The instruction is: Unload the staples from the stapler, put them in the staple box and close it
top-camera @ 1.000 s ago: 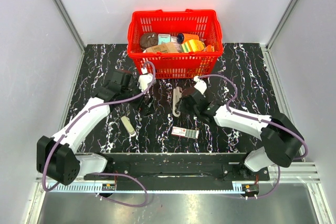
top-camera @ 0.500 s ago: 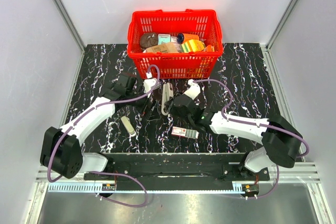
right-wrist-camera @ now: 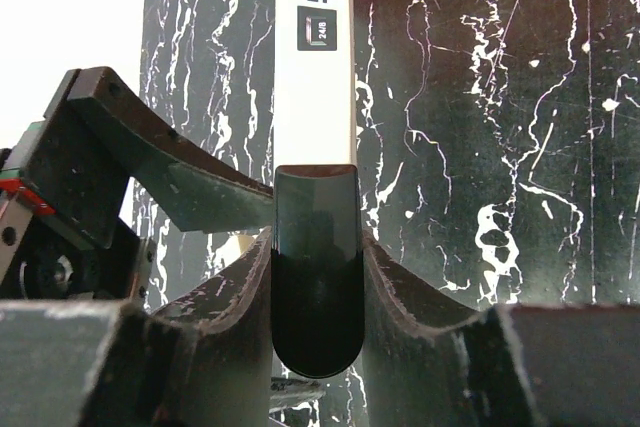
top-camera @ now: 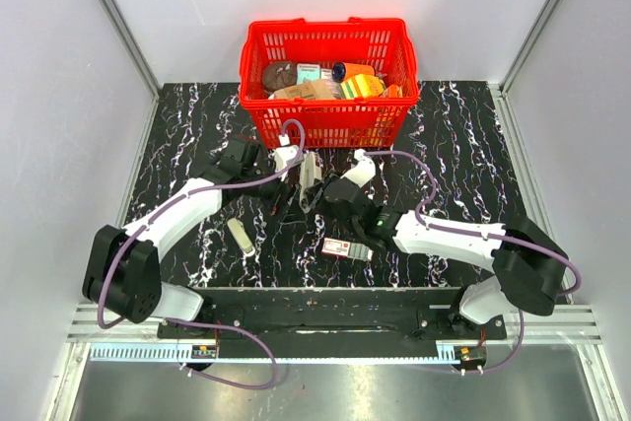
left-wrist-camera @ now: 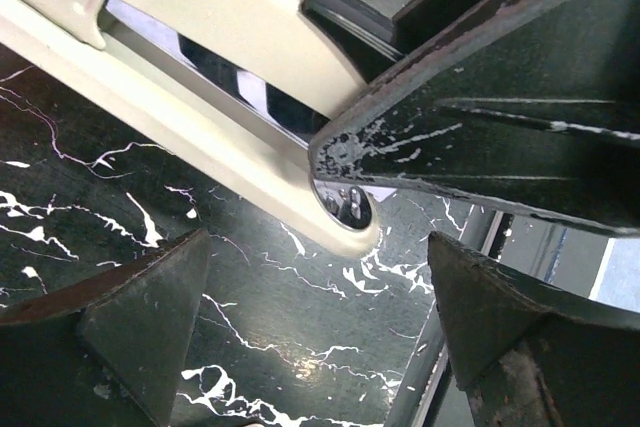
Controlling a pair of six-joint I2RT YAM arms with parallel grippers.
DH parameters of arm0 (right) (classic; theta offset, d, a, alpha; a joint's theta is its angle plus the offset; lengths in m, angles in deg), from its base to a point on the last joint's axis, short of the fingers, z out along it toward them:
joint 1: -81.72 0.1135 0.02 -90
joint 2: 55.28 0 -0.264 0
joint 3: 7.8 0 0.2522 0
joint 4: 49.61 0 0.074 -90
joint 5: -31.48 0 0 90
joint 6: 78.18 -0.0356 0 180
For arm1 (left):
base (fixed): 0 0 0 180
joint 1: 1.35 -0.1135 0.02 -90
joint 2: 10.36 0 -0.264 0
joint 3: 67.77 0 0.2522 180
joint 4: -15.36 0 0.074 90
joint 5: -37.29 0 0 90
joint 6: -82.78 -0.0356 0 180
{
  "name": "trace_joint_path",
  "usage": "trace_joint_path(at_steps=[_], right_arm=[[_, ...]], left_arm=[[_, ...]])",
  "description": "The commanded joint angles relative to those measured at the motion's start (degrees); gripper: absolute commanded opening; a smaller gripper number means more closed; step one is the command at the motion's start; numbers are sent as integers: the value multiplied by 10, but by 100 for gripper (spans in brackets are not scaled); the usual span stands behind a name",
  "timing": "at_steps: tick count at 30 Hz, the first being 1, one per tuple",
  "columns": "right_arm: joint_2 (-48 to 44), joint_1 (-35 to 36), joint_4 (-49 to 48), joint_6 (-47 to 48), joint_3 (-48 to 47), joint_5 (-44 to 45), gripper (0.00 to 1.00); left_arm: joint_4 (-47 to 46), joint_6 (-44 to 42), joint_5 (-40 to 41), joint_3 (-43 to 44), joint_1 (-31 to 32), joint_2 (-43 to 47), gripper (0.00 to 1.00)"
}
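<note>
The cream-white stapler (top-camera: 310, 175) is held off the black marble table just in front of the red basket. My right gripper (top-camera: 320, 194) is shut on its dark front end. In the right wrist view the stapler (right-wrist-camera: 314, 97) runs straight away from the right gripper (right-wrist-camera: 315, 277) and shows a "50" label. My left gripper (top-camera: 285, 200) is open right beside the stapler, to its left. In the left wrist view the stapler (left-wrist-camera: 200, 57) crosses above the left gripper (left-wrist-camera: 318, 282), not between the jaws. A gap with bright metal shows along its body.
The red basket (top-camera: 328, 123) full of packets stands at the back middle. A flat red-white-green box (top-camera: 347, 249) lies near the front, below the right gripper. A small cream piece (top-camera: 240, 237) lies left of it. Grey walls stand on both sides.
My right gripper has carried the stapler to the left, up to the left gripper. The left arm has shifted slightly right toward it.
</note>
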Motion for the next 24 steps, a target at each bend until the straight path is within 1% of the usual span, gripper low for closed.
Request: trace_joint_path(at_steps=[1, 7, 9, 15, 19, 22, 24], right_arm=[[-37, 7, -77, -46, -25, 0, 0], [-40, 19, -85, -66, -16, -14, 0], [-43, 23, -90, -71, -10, -20, 0], [-37, 27, -90, -73, -6, -31, 0], [-34, 27, -91, -75, 6, -40, 0], [-33, 27, -89, -71, 8, -49, 0], [-35, 27, -85, -69, 13, -52, 0]], left_arm=[[-46, -8, -2, 12, 3, -10, 91], [-62, -6, -1, 11, -3, -28, 83], [-64, -9, -1, 11, -2, -26, 76], [-64, -18, 2, 1, -8, -14, 52], [-59, -27, 8, -2, -9, -7, 33], [-48, -34, 14, 1, -10, -4, 15], [-45, -37, 19, 2, -11, -2, 12]])
